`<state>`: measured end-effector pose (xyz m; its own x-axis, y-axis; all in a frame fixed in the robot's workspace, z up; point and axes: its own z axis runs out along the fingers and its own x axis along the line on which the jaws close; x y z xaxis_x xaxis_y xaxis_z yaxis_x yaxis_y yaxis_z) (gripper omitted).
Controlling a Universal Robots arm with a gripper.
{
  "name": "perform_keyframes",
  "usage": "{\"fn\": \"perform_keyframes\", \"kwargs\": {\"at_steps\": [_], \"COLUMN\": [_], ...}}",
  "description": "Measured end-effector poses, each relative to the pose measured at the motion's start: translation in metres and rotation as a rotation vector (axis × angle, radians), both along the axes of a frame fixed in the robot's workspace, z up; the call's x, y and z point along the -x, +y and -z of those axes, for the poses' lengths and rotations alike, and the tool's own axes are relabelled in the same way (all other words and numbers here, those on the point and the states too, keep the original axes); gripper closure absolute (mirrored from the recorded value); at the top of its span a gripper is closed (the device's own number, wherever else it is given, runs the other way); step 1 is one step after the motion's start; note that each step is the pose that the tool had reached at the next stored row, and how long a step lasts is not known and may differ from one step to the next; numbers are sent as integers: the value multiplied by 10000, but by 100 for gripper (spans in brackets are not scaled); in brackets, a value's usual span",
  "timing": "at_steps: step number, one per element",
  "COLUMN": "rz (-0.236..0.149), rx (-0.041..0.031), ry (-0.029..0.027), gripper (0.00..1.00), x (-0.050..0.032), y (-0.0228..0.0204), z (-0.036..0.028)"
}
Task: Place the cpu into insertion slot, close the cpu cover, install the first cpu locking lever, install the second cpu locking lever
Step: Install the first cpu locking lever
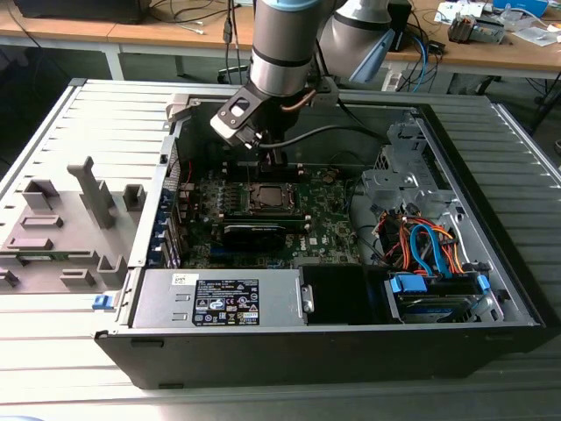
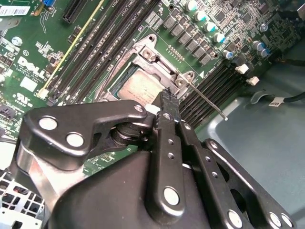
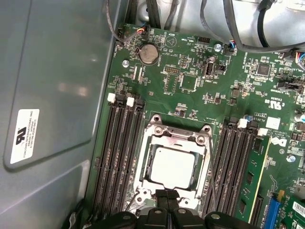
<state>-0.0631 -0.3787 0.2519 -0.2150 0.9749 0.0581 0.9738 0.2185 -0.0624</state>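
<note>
Grey slatted tabletop (image 1: 53,351) carries the open black-and-grey computer case (image 1: 307,360); the grey robot arm (image 1: 280,44) reaches down into it.

Green motherboard (image 3: 190,81) lies flat in the case. The square dark insertion slot (image 3: 147,164) sits mid-board, nearer the case's far edge.

Silver windowed cpu cover (image 3: 178,133) looks folded down flat over the slot. The square dull-silver cpu (image 3: 172,166) is seated inside, showing through the window.

One thin metal locking lever (image 2: 209,102) sticks out free past the slot's corner, so I'd call it unlatched.

Black claw (image 3: 167,196): fingers pressed together, nothing visible between them, tip at the cover's edge just above the cpu.

Risks:
- The tip slides off the thin rod and gouges the board or memory slots.
- The cover pops up while unlatched.
- Down-force on a skewed chip bends pins.
</note>
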Motion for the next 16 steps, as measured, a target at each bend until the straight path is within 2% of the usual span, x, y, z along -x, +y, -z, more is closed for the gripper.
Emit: {"fn": "perform_keyframes", "kwargs": {"at_steps": [16], "rz": [-729], "rx": [0], "ry": [1], "gripper": [89], "x": [0], "y": [0], "z": [0]}}
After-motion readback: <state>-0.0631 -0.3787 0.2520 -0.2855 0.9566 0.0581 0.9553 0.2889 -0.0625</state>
